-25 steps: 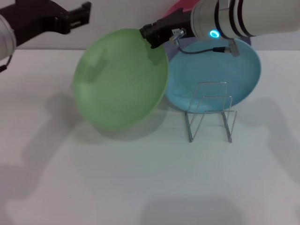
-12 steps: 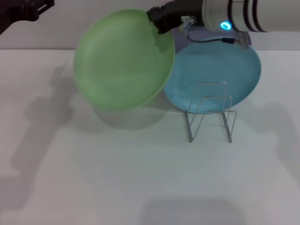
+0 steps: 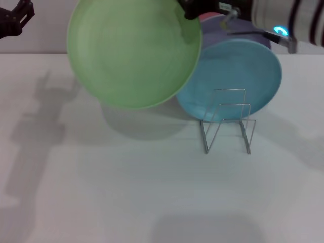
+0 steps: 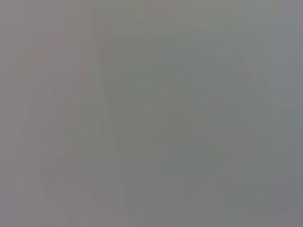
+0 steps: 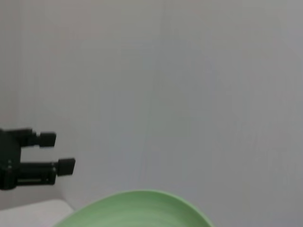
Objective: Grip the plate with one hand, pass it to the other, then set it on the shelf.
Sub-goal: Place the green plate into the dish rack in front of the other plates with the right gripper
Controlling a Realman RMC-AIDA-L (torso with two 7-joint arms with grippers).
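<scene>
Right claw (image 3: 188,11) pinches the green plate (image 3: 132,53) aloft; left claw (image 5: 47,152) spread.

— How many plates can you count from here?
— Four: one light green plate (image 3: 132,53), one turquoise plate (image 3: 235,76), one lavender plate (image 3: 238,29) and one pink-red plate behind it.
— Racks?
— One wire rack (image 3: 228,121).
— Grippers?
— Two: left gripper (image 3: 15,19), right gripper (image 3: 188,9).

A light green plate (image 3: 132,53) is showing beside a turquoise-blue plate (image 3: 238,76). A silver wire rack (image 3: 228,124) is standing on a white table (image 3: 126,192).
</scene>
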